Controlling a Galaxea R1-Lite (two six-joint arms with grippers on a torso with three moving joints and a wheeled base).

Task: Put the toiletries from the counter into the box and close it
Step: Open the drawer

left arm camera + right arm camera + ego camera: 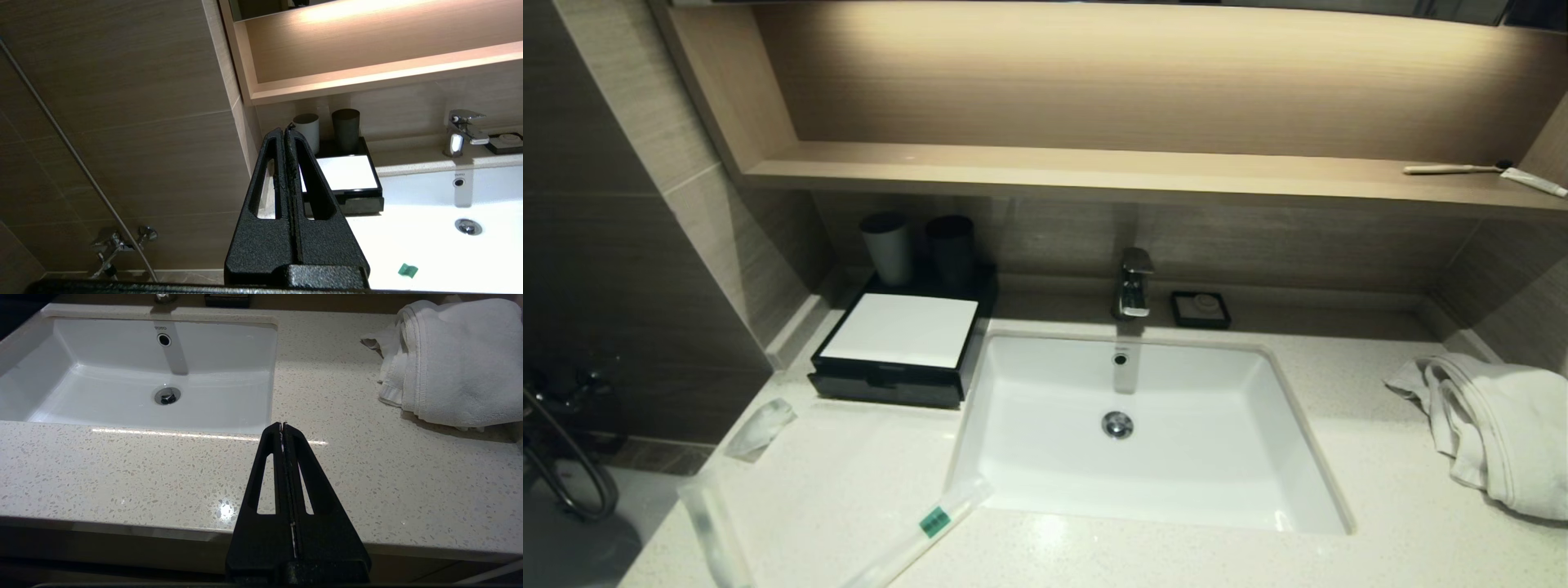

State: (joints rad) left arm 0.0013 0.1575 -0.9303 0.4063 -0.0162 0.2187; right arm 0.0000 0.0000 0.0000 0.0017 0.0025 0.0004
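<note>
Packets wait untouched along the desk's [866, 474] near-left edge: short translucent pouch [760, 426], two slim ones [716, 531], one green-labelled [920, 531]. Low black white-topped box [900, 349] sits closed at the back-left corner. Left tool [285, 134] and right tool [282, 425], both pinched empty, hover; I'd open the drawer first.

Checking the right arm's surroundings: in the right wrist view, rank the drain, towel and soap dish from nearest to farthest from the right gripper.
From the right gripper:
1. Drain, in the basin.
2. Towel, on the counter, opposite side; close to the drain's rank.
3. Soap dish, by the back wall.
</note>
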